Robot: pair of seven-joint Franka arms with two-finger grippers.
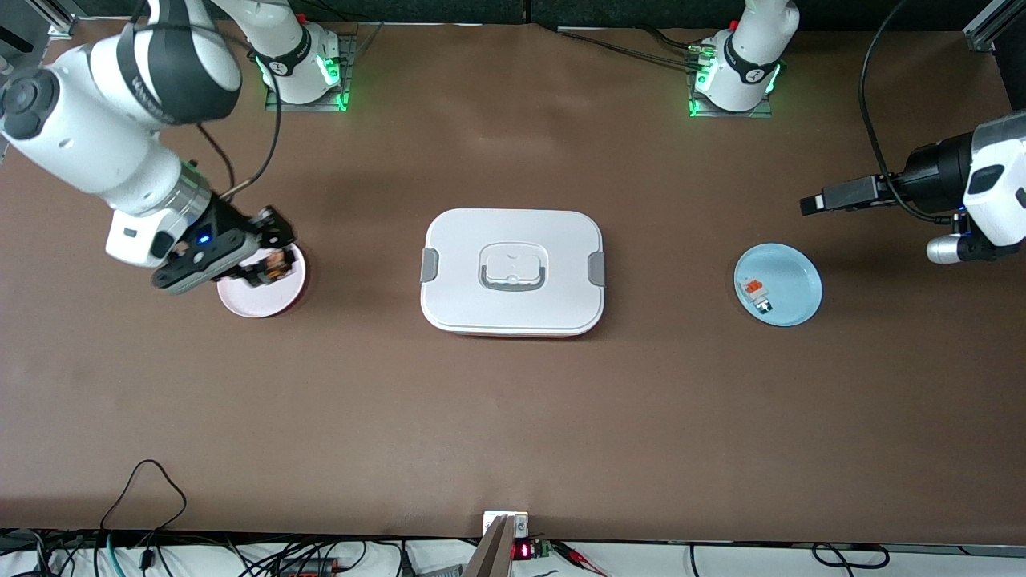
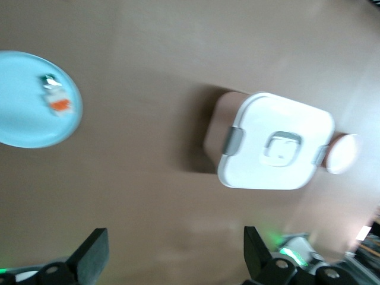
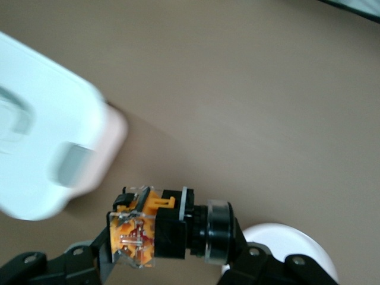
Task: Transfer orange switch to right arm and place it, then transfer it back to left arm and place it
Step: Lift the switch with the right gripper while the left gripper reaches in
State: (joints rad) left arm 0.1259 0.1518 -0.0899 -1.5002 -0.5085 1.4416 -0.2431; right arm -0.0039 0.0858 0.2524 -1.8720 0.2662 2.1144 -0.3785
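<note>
The orange switch (image 1: 276,265), a black cylinder with a tan-orange rear part (image 3: 135,233), is held in my right gripper (image 1: 268,262), which is shut on it high above the pink plate (image 1: 258,302) at the right arm's end of the table. In the right wrist view the fingers (image 3: 244,256) clamp the switch's two ends. The white box (image 1: 513,272) sits at the table's middle, between the two plates. My left gripper (image 1: 811,205) hangs open and empty in the air above the table at the left arm's end, near the blue plate (image 1: 793,272); its fingers (image 2: 94,252) stand wide apart.
On the blue plate lies a small white block with orange tabs (image 1: 757,295). Both arm bases stand along the table edge farthest from the front camera. Cables and a small device (image 1: 506,533) line the nearest edge. Bare brown table surrounds the box.
</note>
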